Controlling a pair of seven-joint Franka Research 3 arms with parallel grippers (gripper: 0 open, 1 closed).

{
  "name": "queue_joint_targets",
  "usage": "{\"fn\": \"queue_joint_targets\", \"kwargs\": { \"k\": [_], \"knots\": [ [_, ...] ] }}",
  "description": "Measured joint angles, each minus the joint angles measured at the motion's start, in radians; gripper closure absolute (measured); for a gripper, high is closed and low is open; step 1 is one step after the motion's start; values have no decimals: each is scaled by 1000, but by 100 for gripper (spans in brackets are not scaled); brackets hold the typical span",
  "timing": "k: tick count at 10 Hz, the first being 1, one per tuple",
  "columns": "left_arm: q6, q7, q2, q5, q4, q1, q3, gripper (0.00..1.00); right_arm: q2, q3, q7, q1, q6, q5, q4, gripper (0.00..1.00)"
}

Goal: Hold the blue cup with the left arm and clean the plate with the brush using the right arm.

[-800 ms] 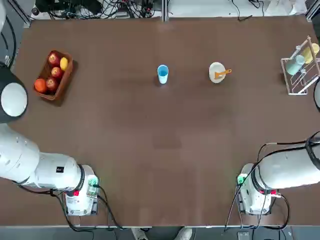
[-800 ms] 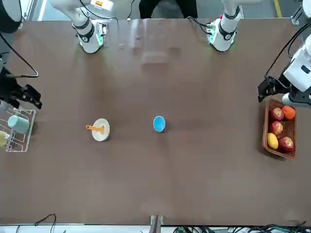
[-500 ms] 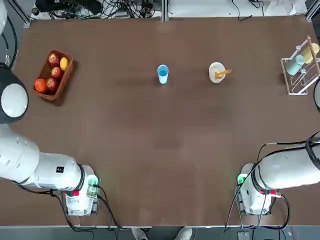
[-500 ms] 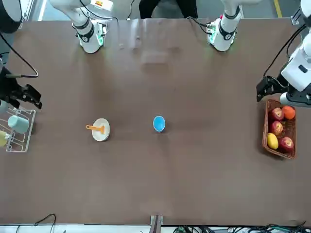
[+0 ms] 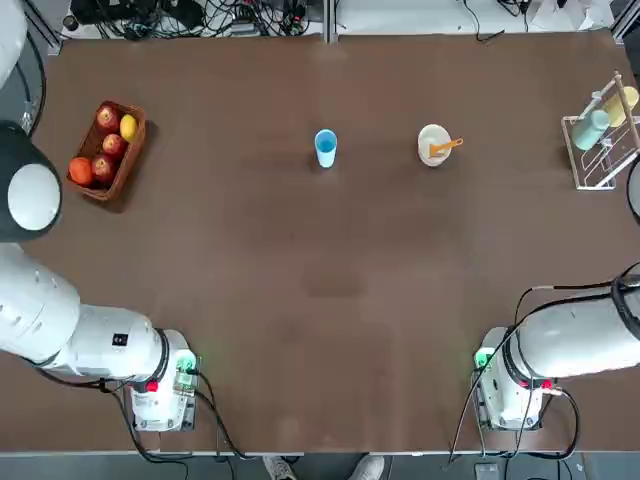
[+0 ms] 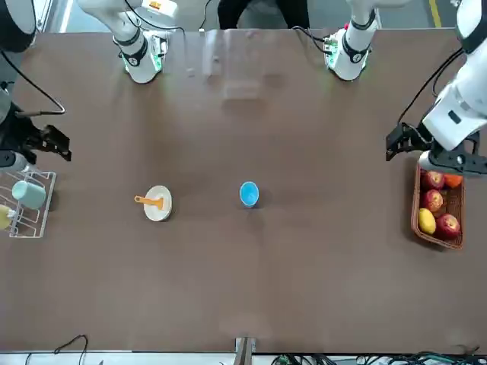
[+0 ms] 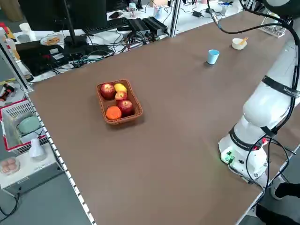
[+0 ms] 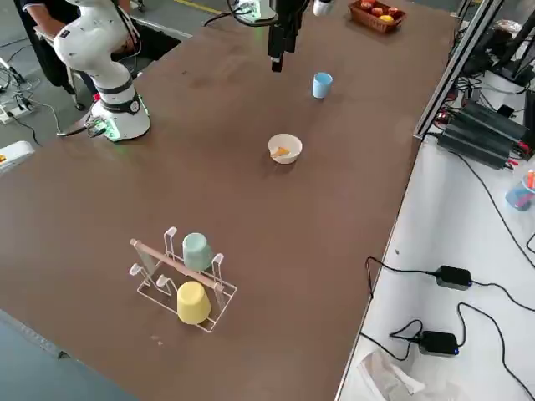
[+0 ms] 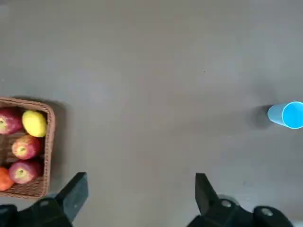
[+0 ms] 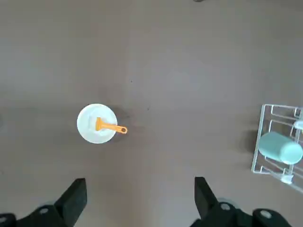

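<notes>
Left end effector (image 9: 142, 201) beside fruit basket (image 9: 26, 146), jaws wide, empty. Right end effector (image 10: 140, 203) near cup rack (image 10: 284, 142), spread wide, empty. Blue cup (image 5: 325, 147), plate (image 5: 433, 145) holding brush (image 5: 446, 148): between basket and rack on bench (image 5: 330, 300).

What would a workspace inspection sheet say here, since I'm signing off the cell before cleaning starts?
Surface: brown table, a few faint marks
Job's things: blue cup upright; brush lying in white plate, handle over the rim
Clutter: fruit basket, cup rack
Grippers: left end effector open, above the table near the basket; right end effector open, above the table near the rack
Cables: along both arms; tangled beyond the far edge
Surroundings: person behind the robot's side
</notes>
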Motion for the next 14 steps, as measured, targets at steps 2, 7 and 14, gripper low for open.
{"fn": "queue_joint_targets", "kwargs": {
  "k": [2, 7, 14],
  "knots": [
    [2, 114, 46, -92, 0, 4, 1, 0, 7, -3, -30, -3, 27, 13, -5, 0],
    [-2, 565, 109, -310, -12, 48, 5, 0, 17, -8, 126, -7, 92, 100, -19, 0],
    [92, 1304, 268, -744, -187, 198, 7, 0, 174, -16, -292, -136, 134, 422, -219, 0]
  ]
}}
